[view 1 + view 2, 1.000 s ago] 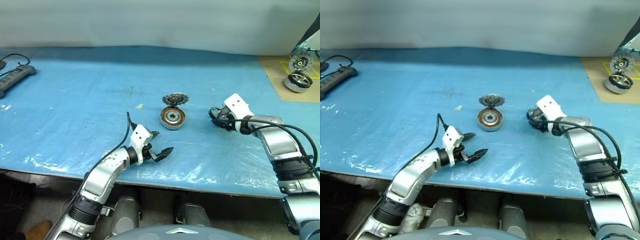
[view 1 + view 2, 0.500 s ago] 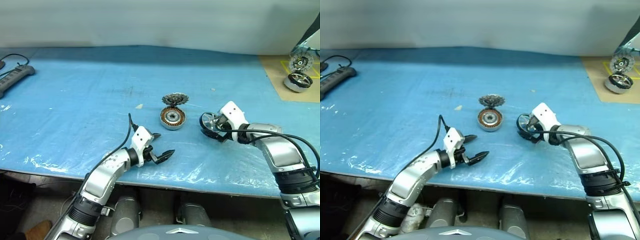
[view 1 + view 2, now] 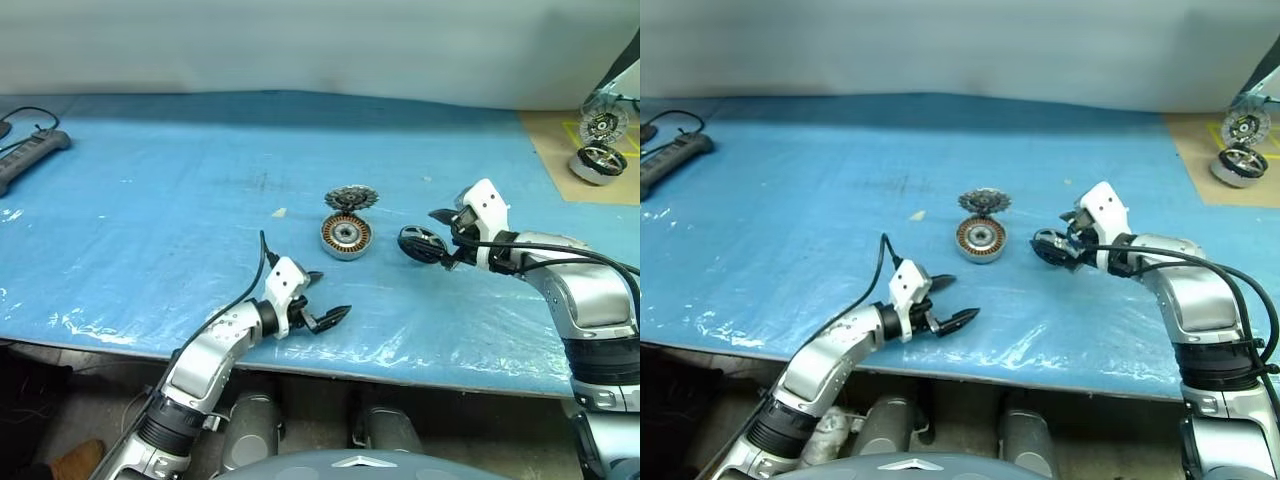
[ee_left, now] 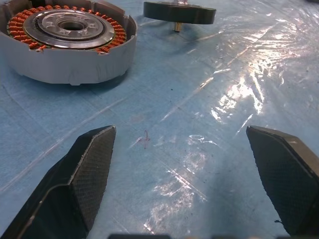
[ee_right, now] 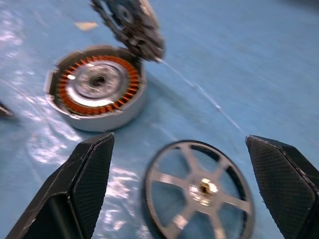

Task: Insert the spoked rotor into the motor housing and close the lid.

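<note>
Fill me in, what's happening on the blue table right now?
The right claw stands open over the spoked rotor, which lies flat on the blue table, not gripped. Just beside it sits the motor housing, copper coils up and empty, with the toothed lid tilted against its far edge. The left claw hovers open near the table's front edge, holding nothing. The rotor is not yet inserted.

Blue table (image 3: 150, 200) carries motor housing (image 3: 346, 237), lid (image 3: 351, 198), spoked rotor (image 3: 421, 243).
</note>
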